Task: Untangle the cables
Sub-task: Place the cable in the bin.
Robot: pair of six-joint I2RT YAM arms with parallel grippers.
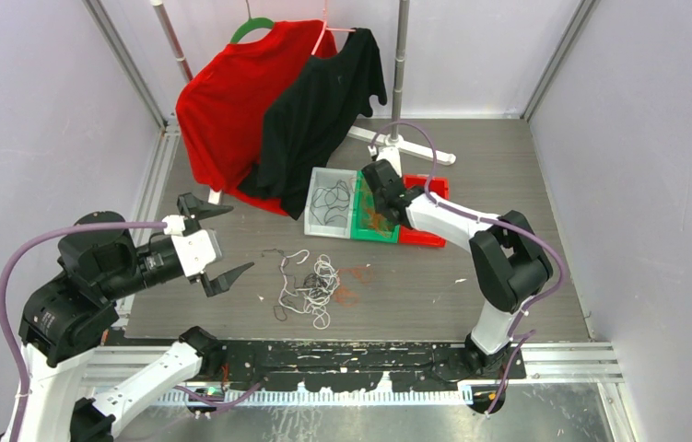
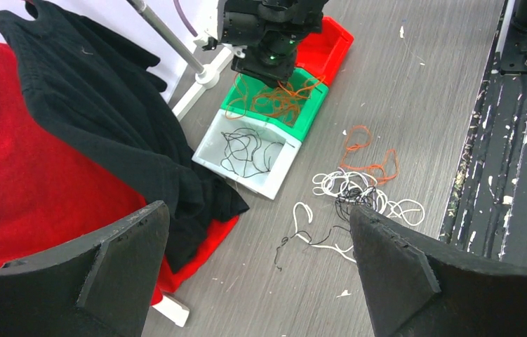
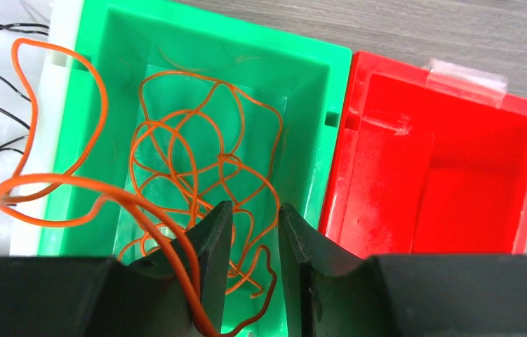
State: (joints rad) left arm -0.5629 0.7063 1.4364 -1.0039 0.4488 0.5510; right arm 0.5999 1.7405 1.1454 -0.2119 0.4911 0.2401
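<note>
1. Left pincer hangs wide open above the table.
2. Right pincer is parted only narrowly over the green bin; an orange cable loops out of that bin and crosses one finger.
3. Black cable lies in the white bin, beside the green one.
4. Red bin touches the green bin's other side.
5. White, black and orange tangle lies on the table, between the arms.
</note>
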